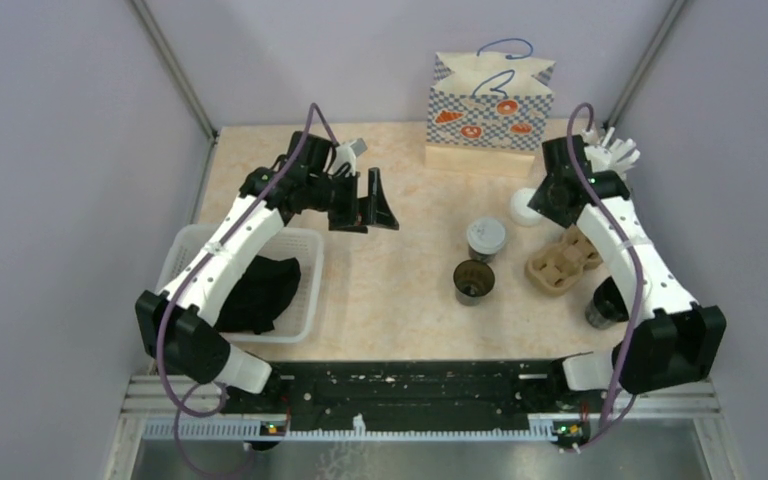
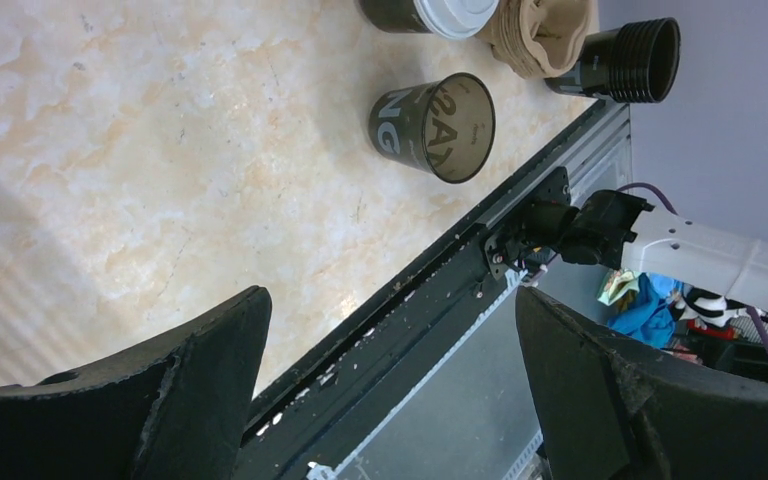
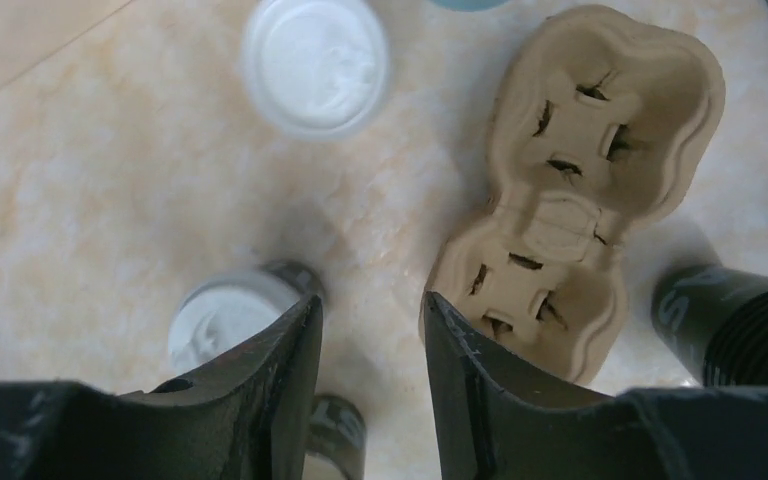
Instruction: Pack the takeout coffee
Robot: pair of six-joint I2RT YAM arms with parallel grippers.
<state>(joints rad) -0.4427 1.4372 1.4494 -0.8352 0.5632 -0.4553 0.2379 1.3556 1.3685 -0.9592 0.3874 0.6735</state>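
One takeout coffee cup (image 1: 486, 238), dark grey with a pale lid, stands right of the table's middle; it also shows in the right wrist view (image 3: 222, 320) and the left wrist view (image 2: 430, 12). A second lidded cup is not in view. A lidless dark cup with pale letters (image 1: 474, 282) stands just in front of it and shows in the left wrist view (image 2: 435, 125). My right gripper (image 1: 548, 205) hovers above the table between the lidded cup and a cardboard carrier (image 3: 570, 190), open by a narrow gap (image 3: 370, 305), empty. My left gripper (image 1: 378, 205) is wide open and empty (image 2: 390, 300), held high left of the cups.
A patterned paper bag (image 1: 490, 110) stands at the back. A loose white lid (image 1: 525, 207) lies behind the carrier (image 1: 563, 260). A black ribbed cup (image 1: 605, 305) lies near the right arm. A white basket (image 1: 305, 245) with black cloth sits at the left.
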